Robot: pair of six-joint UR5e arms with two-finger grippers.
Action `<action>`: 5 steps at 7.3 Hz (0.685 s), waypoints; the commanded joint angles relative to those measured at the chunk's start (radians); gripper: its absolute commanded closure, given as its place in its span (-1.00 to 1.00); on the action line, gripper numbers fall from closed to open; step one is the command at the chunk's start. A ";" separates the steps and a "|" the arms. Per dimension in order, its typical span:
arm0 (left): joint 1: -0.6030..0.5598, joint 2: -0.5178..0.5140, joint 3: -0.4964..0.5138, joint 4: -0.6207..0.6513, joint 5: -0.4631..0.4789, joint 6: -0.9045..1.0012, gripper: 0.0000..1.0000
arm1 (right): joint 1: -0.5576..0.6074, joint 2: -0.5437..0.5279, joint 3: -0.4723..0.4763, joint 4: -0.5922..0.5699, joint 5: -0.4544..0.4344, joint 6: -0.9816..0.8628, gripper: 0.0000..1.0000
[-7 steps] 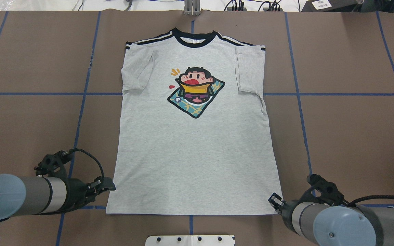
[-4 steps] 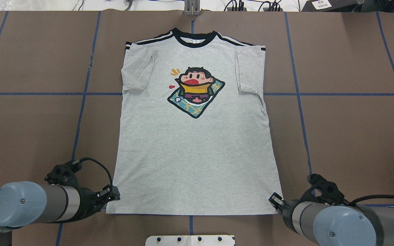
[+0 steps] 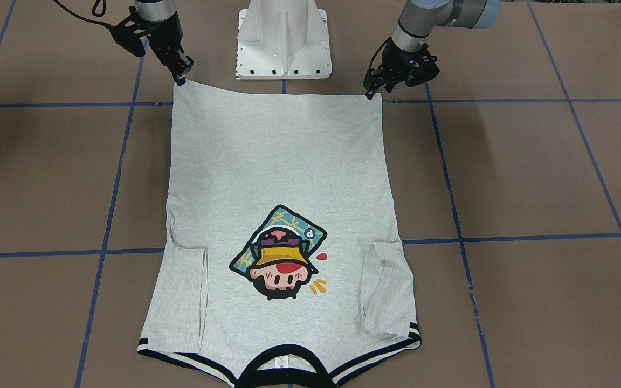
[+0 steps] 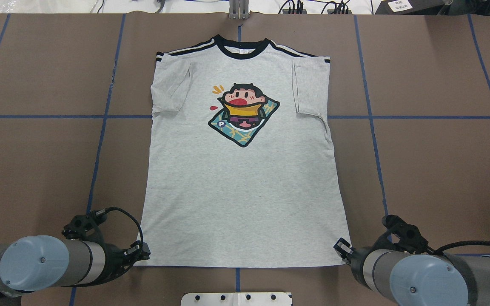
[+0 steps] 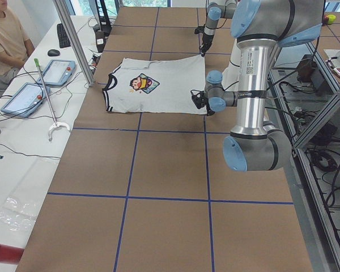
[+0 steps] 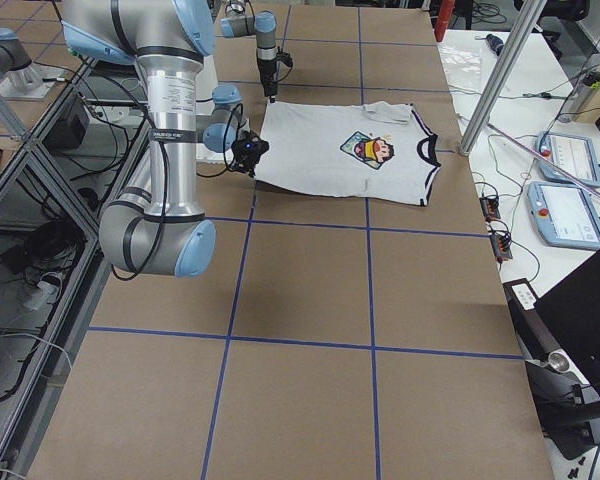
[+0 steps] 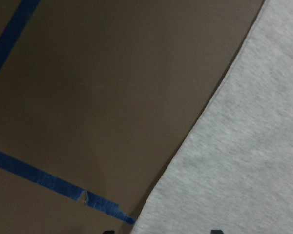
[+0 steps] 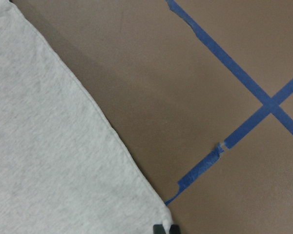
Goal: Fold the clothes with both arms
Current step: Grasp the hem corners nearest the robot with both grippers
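Note:
The light grey T-shirt (image 4: 240, 191) lies flat and face up on the brown table, its black collar (image 4: 240, 46) far from the robot, both sleeves folded in and the cartoon print (image 4: 243, 114) showing. My left gripper (image 4: 143, 250) is open at the hem's left corner; in the left wrist view its tips are set wide apart over the T-shirt (image 7: 244, 170) edge. My right gripper (image 4: 341, 248) is at the hem's right corner. In the right wrist view its tips are closed together on the corner of the T-shirt (image 8: 49, 161). From the front, the left gripper (image 3: 370, 92) and right gripper (image 3: 182, 78) both touch the hem.
The white pedestal base (image 3: 283, 37) stands just behind the hem, between the arms. Blue tape lines (image 4: 100, 140) grid the brown table. A person (image 5: 5, 34) sits at a side bench with tablets (image 5: 56, 71) and a metal pole (image 5: 73, 39) beyond the collar end.
My left arm has moved nearer the robot and slightly right, bringing its gripper down to the hem's left corner. The right arm and the T-shirt have stayed put.

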 commanded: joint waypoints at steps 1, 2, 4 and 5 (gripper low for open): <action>0.005 -0.004 0.002 0.000 0.000 -0.001 -0.17 | 0.002 0.001 0.000 0.000 0.000 0.000 1.00; 0.005 0.004 0.004 0.000 0.002 -0.001 0.35 | 0.003 0.001 0.000 0.000 0.000 0.000 1.00; 0.005 -0.002 0.018 0.000 0.002 -0.001 0.93 | 0.007 0.006 0.000 0.000 0.000 0.000 1.00; 0.005 -0.002 0.019 0.000 0.000 0.001 1.00 | 0.010 0.006 0.000 0.000 0.000 0.000 1.00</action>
